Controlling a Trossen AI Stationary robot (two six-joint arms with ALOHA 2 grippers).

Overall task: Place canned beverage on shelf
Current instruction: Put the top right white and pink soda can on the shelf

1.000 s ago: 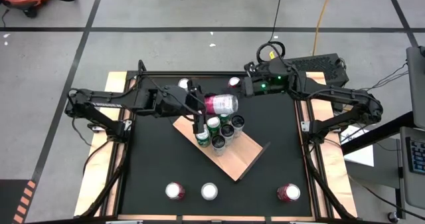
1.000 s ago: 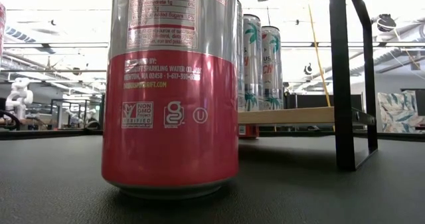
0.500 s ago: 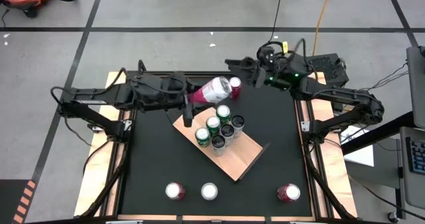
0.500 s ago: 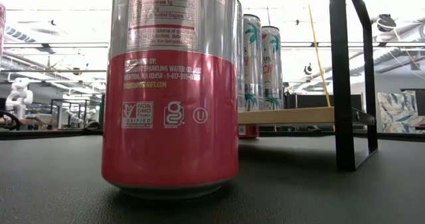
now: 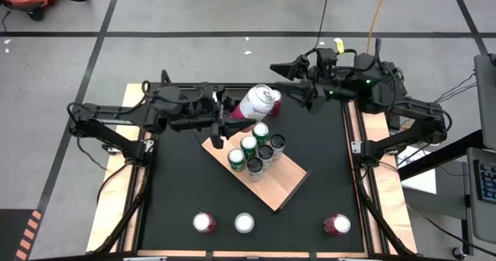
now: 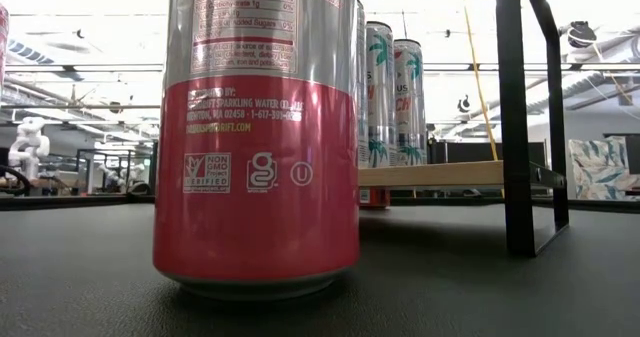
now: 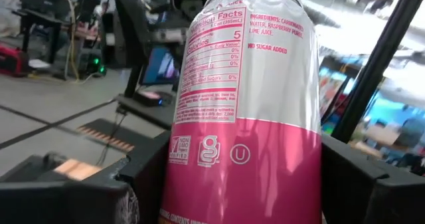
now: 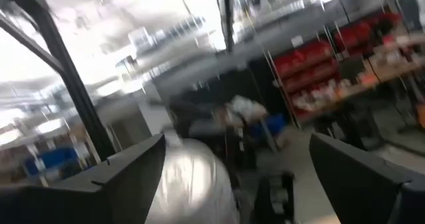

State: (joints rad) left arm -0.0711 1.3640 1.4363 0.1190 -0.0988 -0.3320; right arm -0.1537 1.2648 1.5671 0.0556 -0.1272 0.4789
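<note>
Left tool [image 5: 232, 114] clamped on pink-and-silver beverage can [image 5: 256, 102], held tilted above the far end of the flat light-tan wood-grain shelf [image 5: 275, 185] on the black worktop [image 5: 178, 183]. Right tool [image 5: 288, 81] just beside the can, fingers apart, holding nothing.

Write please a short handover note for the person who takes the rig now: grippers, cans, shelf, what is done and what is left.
Left gripper: shut on the pink can, tilted above the shelf's far end.
Right gripper: open, empty, beside that can.
Shelf: six cans standing at its far end.
Left: set down the pink can; three cans wait at the table's near edge.
</note>
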